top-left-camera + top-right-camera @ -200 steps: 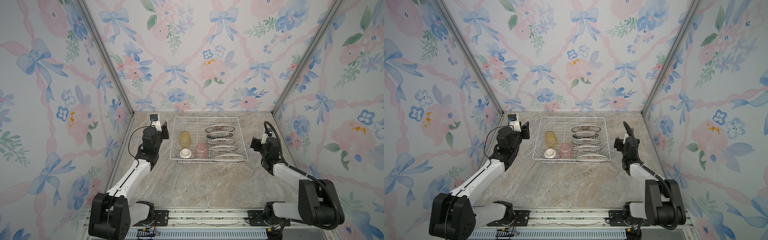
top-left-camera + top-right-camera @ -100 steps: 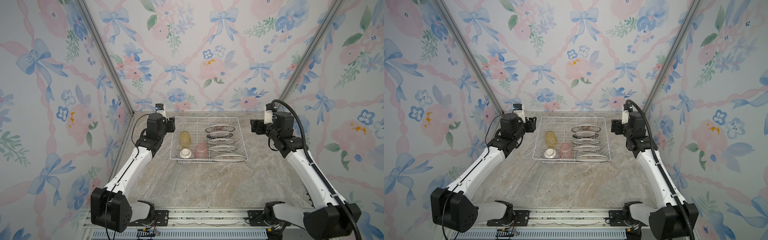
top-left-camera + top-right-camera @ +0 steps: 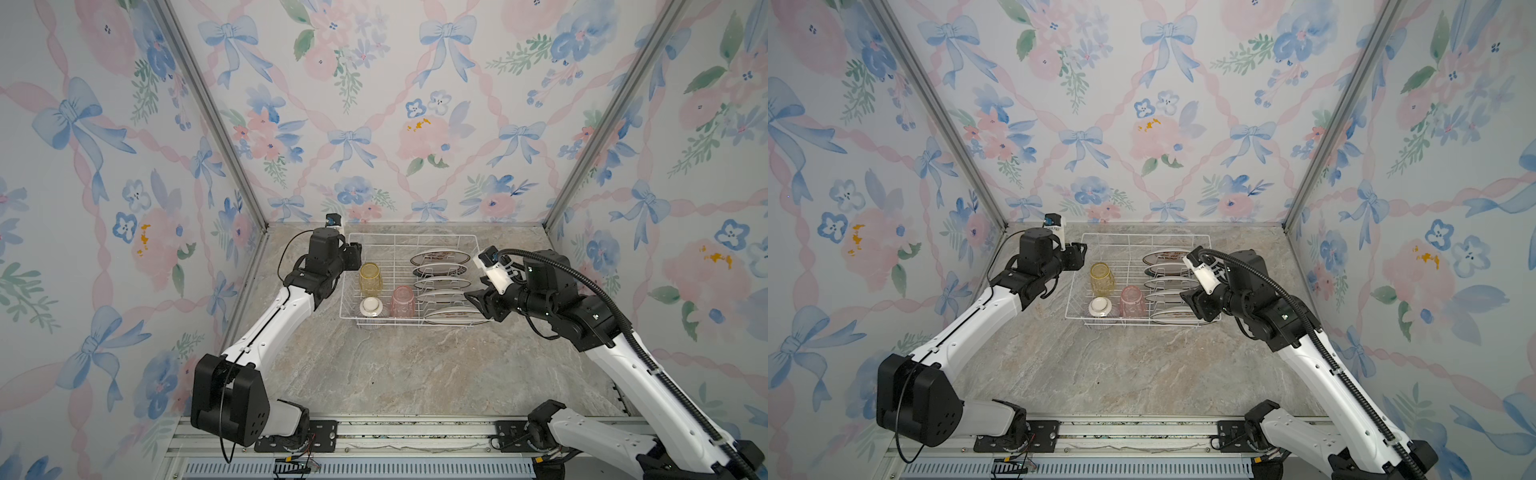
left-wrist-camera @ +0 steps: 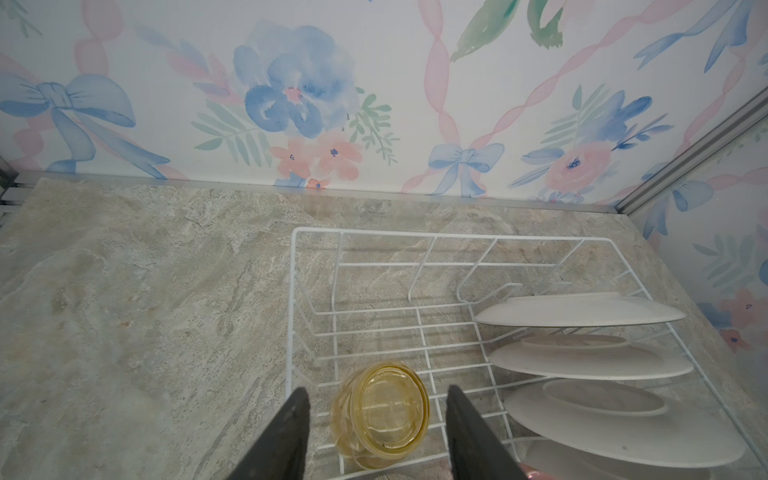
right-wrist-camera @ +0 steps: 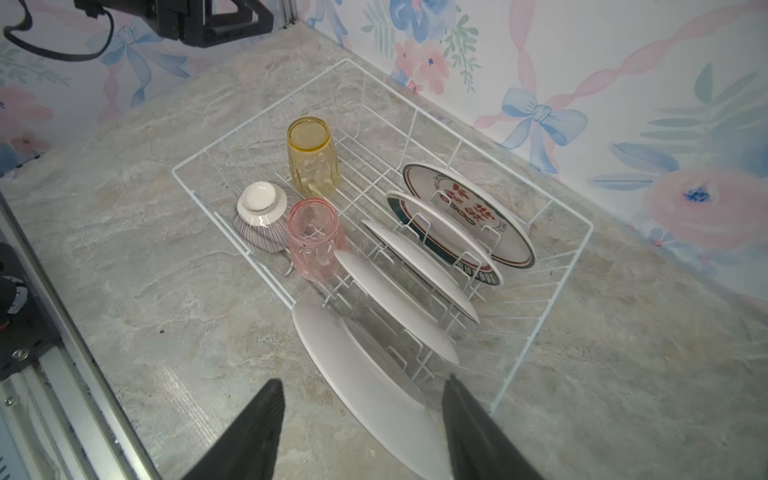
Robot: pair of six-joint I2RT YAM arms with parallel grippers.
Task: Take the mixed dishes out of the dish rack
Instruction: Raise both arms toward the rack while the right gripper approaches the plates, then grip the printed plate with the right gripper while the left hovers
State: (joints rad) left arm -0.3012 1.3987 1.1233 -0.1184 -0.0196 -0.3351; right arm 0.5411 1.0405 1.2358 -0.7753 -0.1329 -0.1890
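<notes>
Marbled tabletop (image 3: 415, 374) bears dish rack (image 3: 390, 253) — floral walls (image 3: 374, 104).

White wire rack (image 3: 390, 257) sits near the bench's (image 3: 415, 374) back edge. Five plates (image 5: 469, 216) stand on edge along its right side. A yellow tumbler (image 5: 311, 162), a pink tumbler (image 5: 313, 239) and an upturned striped bowl (image 5: 259, 218) fill its left.

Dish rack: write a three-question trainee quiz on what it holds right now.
1. Count: how many plates stand in the dish rack?
2. Which sits nearer the back wall? A yellow tumbler, B pink tumbler.
3. True or false: the striped bowl rests mouth up.
Key: 1 five; 2 A; 3 false, it is upside down.
</notes>
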